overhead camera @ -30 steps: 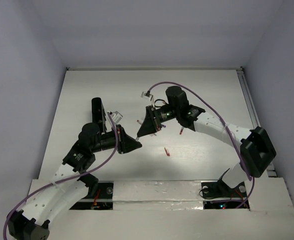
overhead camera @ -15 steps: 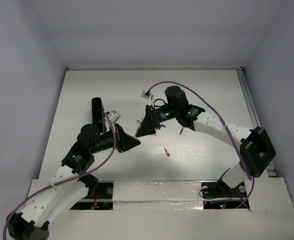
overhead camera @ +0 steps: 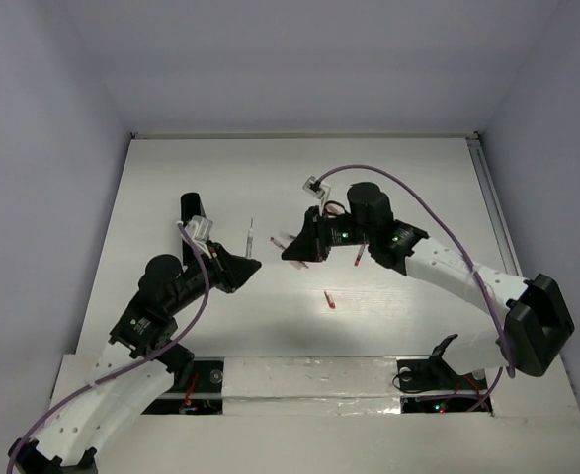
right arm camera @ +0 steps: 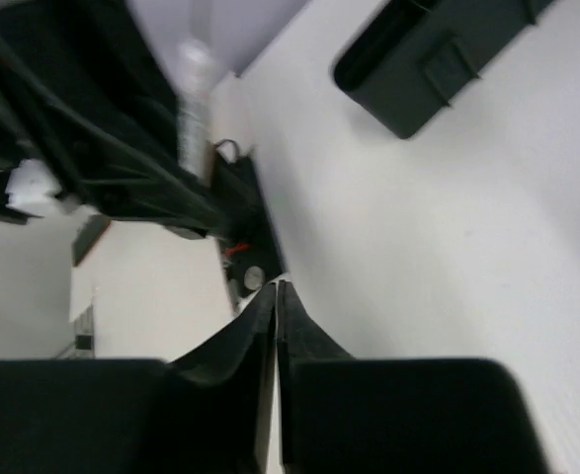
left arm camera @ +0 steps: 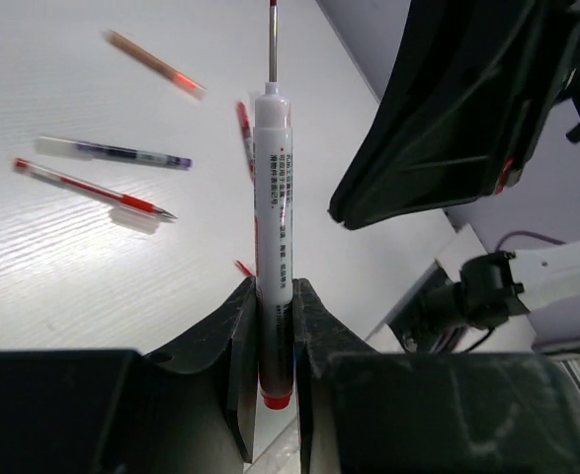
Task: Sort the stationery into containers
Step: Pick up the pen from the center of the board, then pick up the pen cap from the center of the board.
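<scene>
My left gripper is shut on a white pen with a red end cap, whose thin tip points away from the jaws. From above, that pen sticks out of the left gripper near the table's middle. My right gripper hovers just right of it, and its jaws are pressed together with nothing between them. The long black box lies behind the left arm, partly hidden; it also shows in the right wrist view. Loose pens lie on the table: a red one, a dark one, an orange one.
More small red pieces lie near the right gripper and toward the front. Purple cables loop over both arms. A metal rail runs along the table's right edge. Walls enclose the table on three sides.
The left gripper has swung back and to the left, carrying the white pen. The right arm has shifted to the right, away from it, and its jaws are now together.
</scene>
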Controlling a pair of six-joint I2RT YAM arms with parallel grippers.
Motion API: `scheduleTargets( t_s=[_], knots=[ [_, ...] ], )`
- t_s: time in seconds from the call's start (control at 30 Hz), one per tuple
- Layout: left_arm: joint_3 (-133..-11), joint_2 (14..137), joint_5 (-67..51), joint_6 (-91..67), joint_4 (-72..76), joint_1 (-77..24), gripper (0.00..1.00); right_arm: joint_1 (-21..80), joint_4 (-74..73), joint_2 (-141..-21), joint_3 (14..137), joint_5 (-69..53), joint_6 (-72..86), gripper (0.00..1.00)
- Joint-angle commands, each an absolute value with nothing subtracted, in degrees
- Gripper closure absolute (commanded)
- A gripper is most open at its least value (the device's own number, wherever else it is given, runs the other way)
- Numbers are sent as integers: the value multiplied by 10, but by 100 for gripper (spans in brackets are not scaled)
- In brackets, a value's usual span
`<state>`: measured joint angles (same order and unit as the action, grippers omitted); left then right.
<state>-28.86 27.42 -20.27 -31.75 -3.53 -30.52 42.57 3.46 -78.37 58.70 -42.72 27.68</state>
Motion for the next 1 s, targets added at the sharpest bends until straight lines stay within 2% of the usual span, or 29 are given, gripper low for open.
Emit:
scheduleTargets(
  t_s=[0.0,0.03,0.23,0.27,0.3,0.4,0.47,0.67,0.97],
  knots=[
    [-337,264,-141,-295,-41,-304,100,422,42,-804,556,-336,274,96],
    [-342,265,-138,-287,-47,-304,100,422,44,-811,549,-324,276,100],
    [-365,280,-106,-238,-73,-304,100,427,4,-871,560,-238,265,100],
    [-367,279,-103,-235,-74,-304,100,427,-19,-881,567,-223,253,98],
    [-370,279,-101,-228,-77,-304,100,427,-26,-902,580,-212,248,90],
    [-367,271,-94,-228,-84,-304,100,438,-65,-934,610,-186,220,79],
    [-363,256,-91,-231,-86,-304,100,444,-102,-967,648,-172,192,82],
    [-353,233,-93,-236,-82,-304,100,478,-198,-1048,747,-49,136,77],
    [-352,231,-98,-235,-81,-304,100,490,-228,-1085,782,23,123,71]
  ],
)
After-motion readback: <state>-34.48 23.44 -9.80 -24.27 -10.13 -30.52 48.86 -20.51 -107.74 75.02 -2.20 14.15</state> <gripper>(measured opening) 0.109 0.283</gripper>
